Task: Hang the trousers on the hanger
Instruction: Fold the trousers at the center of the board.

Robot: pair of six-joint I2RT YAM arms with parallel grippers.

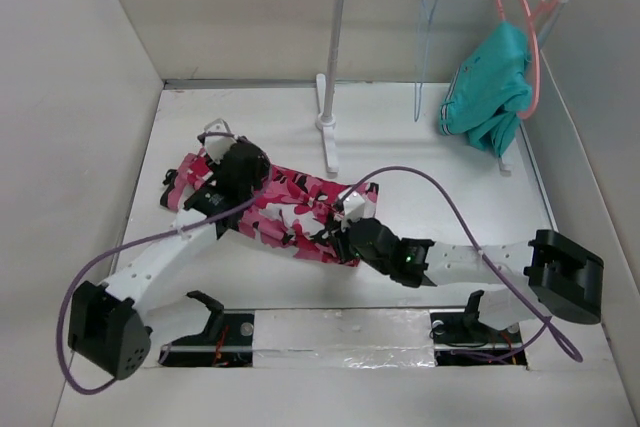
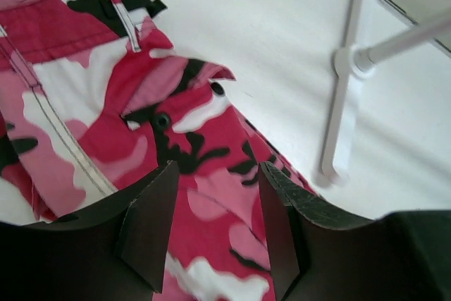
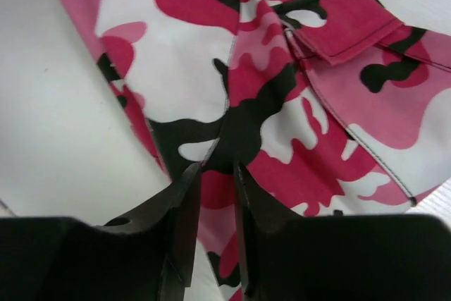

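Note:
The trousers [image 1: 290,209], in pink, white and black camouflage print, lie flat across the middle of the table. My left gripper [image 1: 237,169] hovers over their left end. In the left wrist view it [image 2: 217,174] is open, and the trousers [image 2: 106,103] lie under the gap with nothing pinched. My right gripper [image 1: 350,232] is at their near right edge. In the right wrist view it [image 3: 215,168] stands a narrow way open just above the trousers [image 3: 282,89]. The pale-blue hanger [image 1: 427,42] hangs on the rack rail at the back.
A white clothes rack [image 1: 333,67] stands at the back, and its foot [image 2: 338,139] is close behind the right half of the trousers. A coral-pink hanger [image 1: 533,37] carries a teal garment [image 1: 490,87] at the rail's right end. White walls enclose the table.

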